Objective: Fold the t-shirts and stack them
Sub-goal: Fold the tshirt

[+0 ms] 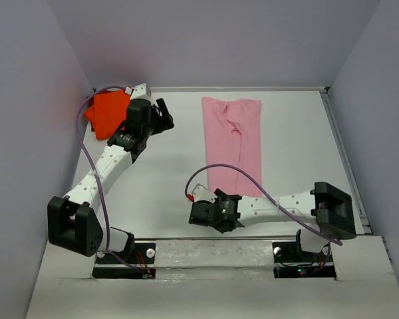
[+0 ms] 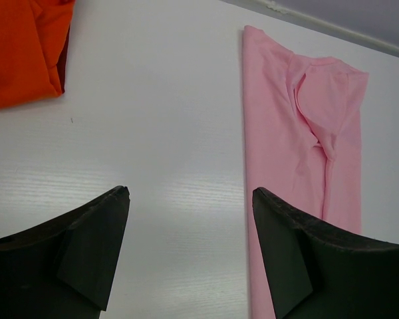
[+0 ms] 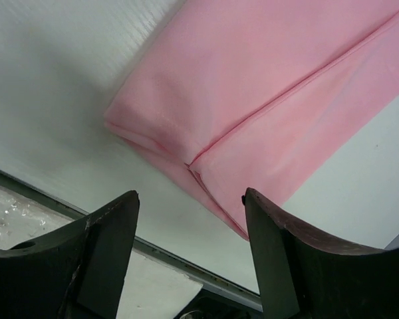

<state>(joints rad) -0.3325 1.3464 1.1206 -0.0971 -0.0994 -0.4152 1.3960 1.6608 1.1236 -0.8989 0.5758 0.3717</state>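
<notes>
White bench (image 1: pixel 166 159), pale grey walls (image 1: pixel 213 40) on three sides. In the far left corner lies one orange t-shirt (image 1: pixel 106 111), folded, with one dark red t-shirt (image 2: pixel 64 56) peeking from under its edge. Just beside them the left gripper (image 2: pixel 189 196) hangs with its fingers wide apart, holding nothing. One pink t-shirt (image 1: pixel 234 143) lies as a long strip from the far edge toward the near one. The right gripper (image 3: pixel 191 194) gapes empty over its near hem.

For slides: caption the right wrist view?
Open right end effector poised over one end of the folded pink t-shirt.
</notes>
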